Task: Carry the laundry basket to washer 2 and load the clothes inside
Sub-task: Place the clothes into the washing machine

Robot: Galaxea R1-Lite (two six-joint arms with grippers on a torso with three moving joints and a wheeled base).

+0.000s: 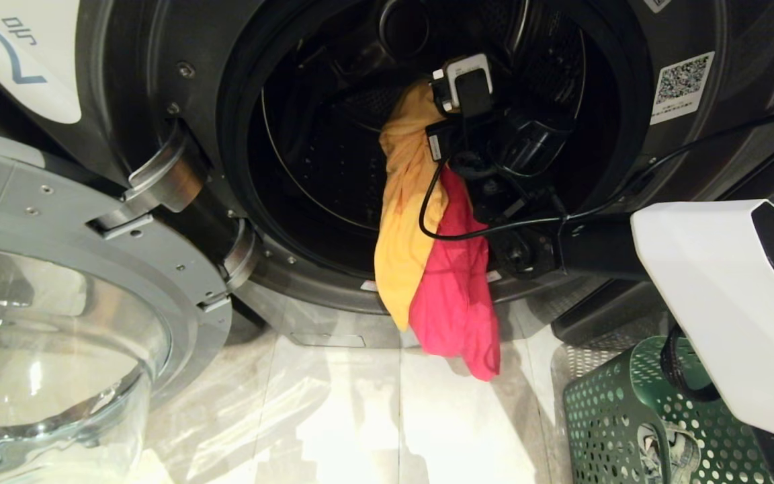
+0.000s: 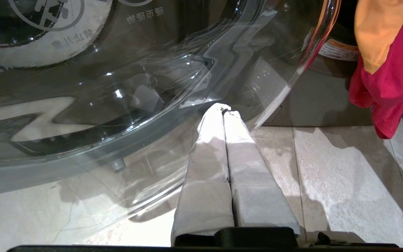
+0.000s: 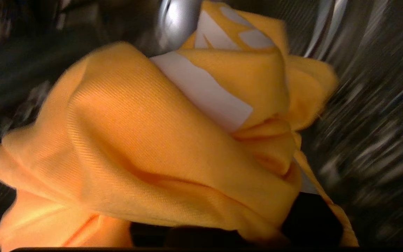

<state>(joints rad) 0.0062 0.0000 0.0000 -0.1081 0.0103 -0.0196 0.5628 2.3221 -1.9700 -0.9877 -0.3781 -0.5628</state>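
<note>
Loading step — your right claw, clenched on the bright yellow garment with the pink-red garment trailing, is inside dark grey washer 2's drum; tails overhang the door lip, so reach deeper before letting go — dark green perforated laundry basket waits on the floor; left claw clenched, idle

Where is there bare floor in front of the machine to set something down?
The pale tiled floor lies bare between the open glass door and the dark green perforated plastic laundry basket. The drum mouth of the dark grey washer 2 is crowded on its right: the right gripper carries yellow and pink-red clothes there.
</note>
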